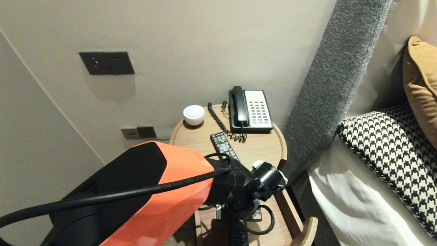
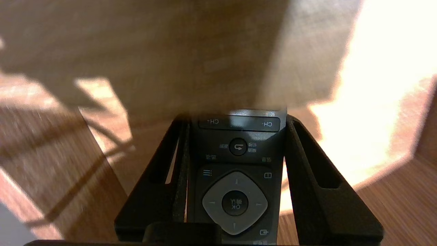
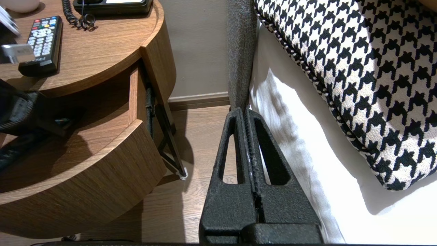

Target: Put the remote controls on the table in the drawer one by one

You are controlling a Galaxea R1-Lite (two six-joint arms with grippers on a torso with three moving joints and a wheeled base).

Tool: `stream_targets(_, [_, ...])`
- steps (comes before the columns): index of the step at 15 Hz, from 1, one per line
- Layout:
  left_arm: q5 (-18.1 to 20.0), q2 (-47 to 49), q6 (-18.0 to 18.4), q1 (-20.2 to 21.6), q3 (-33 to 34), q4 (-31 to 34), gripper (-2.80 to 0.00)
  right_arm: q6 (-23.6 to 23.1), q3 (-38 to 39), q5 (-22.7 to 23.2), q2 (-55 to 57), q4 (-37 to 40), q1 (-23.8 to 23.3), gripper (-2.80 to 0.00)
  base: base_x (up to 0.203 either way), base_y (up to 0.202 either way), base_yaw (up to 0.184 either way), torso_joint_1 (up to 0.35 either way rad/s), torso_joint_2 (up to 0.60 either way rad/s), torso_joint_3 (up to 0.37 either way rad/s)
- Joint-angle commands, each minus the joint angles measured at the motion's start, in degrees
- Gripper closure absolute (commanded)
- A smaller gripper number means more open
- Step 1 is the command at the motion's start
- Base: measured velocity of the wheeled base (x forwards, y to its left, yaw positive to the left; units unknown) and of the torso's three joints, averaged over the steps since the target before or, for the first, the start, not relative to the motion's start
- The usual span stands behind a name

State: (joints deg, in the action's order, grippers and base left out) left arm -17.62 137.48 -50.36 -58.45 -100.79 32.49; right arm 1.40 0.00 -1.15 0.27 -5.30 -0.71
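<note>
My left gripper [image 2: 235,119] is shut on a dark remote [image 2: 235,171] with a grey OK pad, one finger on each long side. It hangs low inside the open drawer [image 1: 288,213] of a round wooden nightstand [image 1: 266,150], over the drawer's wooden floor [image 2: 136,61]. In the head view the orange left arm reaches down there and the left gripper [image 1: 237,227] is mostly hidden by the wrist. A second black remote [image 1: 223,145] with coloured buttons lies on the nightstand top. My right gripper [image 3: 244,112] is shut on nothing, parked above the floor between nightstand and bed.
A corded telephone [image 1: 251,109] and a small white bowl [image 1: 194,114] stand at the back of the nightstand top. The curved drawer front [image 3: 85,177] juts out. A grey headboard [image 1: 338,78], white bedding [image 3: 341,177] and a houndstooth pillow [image 1: 392,153] lie to the right.
</note>
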Motion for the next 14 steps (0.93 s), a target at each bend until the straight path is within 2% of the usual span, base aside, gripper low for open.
stream_targets(1, [-2.0, 2.0, 0.5, 0.1, -0.2, -1.4, 0.0, 0.0, 2.3, 0.0, 0.0, -0.1, 0.0, 0.0, 0.0, 0.0, 0.0, 0.0, 0.0, 0.0])
stream_targets(3, [-4.1, 2.3, 1.1, 0.2, 0.2, -3.6, 0.0, 0.0, 2.3, 0.0, 0.0, -0.1, 0.0, 0.0, 0.0, 0.0, 0.0, 0.0, 0.0, 0.0])
stream_targets(9, [-9.5, 1.1, 0.4, 0.7, 3.0, -4.0, 0.0, 0.0, 2.3, 0.0, 0.0, -0.1, 0.0, 0.0, 0.0, 0.0, 0.0, 0.0, 0.0, 0.0])
stream_targets(14, [-10.0, 1.0, 1.2, 1.3, 6.5, -10.6, 0.0, 0.0, 2.3, 0.0, 0.0, -0.1, 0.0, 0.0, 0.0, 0.0, 0.0, 0.0, 0.0, 0.0])
